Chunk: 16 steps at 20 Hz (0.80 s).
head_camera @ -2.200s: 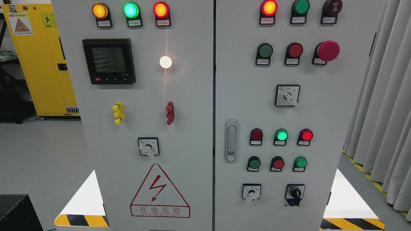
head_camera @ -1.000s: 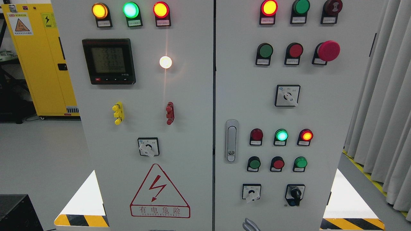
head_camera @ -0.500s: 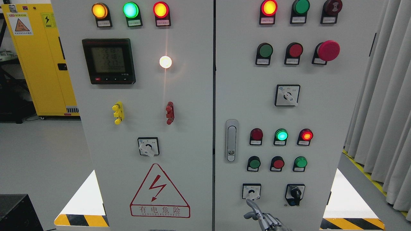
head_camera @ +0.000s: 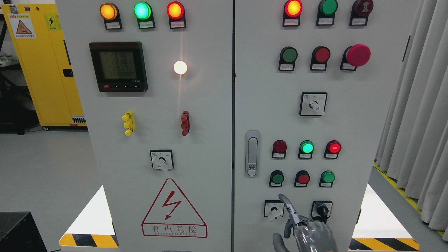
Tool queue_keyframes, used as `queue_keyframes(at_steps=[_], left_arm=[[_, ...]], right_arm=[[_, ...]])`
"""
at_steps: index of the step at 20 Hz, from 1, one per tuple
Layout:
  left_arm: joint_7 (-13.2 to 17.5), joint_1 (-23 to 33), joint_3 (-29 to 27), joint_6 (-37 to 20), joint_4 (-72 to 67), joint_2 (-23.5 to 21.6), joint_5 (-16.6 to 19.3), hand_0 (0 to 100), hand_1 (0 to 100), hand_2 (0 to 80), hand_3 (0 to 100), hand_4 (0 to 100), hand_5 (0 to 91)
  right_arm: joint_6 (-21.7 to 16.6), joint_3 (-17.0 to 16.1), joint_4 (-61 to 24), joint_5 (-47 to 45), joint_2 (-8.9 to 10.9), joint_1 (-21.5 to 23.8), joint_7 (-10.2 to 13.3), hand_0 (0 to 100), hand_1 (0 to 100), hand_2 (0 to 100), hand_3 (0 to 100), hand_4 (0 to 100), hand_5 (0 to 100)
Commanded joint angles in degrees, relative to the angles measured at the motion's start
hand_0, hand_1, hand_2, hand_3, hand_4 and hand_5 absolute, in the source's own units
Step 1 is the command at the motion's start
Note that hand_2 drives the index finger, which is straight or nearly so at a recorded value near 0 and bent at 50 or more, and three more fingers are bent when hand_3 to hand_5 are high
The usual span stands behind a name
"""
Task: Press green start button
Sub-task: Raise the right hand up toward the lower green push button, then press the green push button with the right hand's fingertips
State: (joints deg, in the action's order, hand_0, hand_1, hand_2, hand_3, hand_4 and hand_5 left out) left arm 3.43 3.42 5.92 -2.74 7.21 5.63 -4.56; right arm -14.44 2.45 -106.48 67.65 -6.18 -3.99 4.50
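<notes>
My right hand (head_camera: 306,232) comes up from the bottom edge, right of the middle, in front of the right door (head_camera: 259,87) of the grey cabinet (head_camera: 210,122). It holds nothing: the index finger (head_camera: 287,206) points up and a little left, and the other fingers are curled into the palm. The fingertip sits between the white switch (head_camera: 274,210) and the black switch (head_camera: 322,211), just below the row of three push buttons.

In that row, the left green button (head_camera: 277,178) is above and slightly left of my fingertip, near but not touched. The red button (head_camera: 303,178) is beside it, and a second green button (head_camera: 328,177) is further right. Above them a row of lamps shows a dark red lamp (head_camera: 279,146), a lit green lamp (head_camera: 307,147) and a lit red lamp (head_camera: 334,147). The door handle (head_camera: 251,153) stands left of these.

The left door (head_camera: 157,105) carries a meter screen (head_camera: 118,66) and a triangular warning sign (head_camera: 174,208).
</notes>
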Motion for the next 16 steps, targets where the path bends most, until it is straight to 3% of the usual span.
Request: queue_keyframes(at_steps=[1, 16], left_arm=[[0.0, 0.01, -0.03, 0.02, 0.0, 0.0, -0.01, 12, 56, 0.0, 0, 0, 0.0], [0.0, -0.08, -0.03, 0.02, 0.0, 0.0, -0.01, 12, 56, 0.0, 0, 0, 0.0]], right_arm=[[0.12, 0.1, 1.88, 3.02, -0.15, -2.42, -0.19, 59, 94, 0, 100, 100, 100], [1.61, 0.19, 7.6, 2.67, -0.23, -6.99, -0.19, 63, 95, 0, 100, 100, 100]])
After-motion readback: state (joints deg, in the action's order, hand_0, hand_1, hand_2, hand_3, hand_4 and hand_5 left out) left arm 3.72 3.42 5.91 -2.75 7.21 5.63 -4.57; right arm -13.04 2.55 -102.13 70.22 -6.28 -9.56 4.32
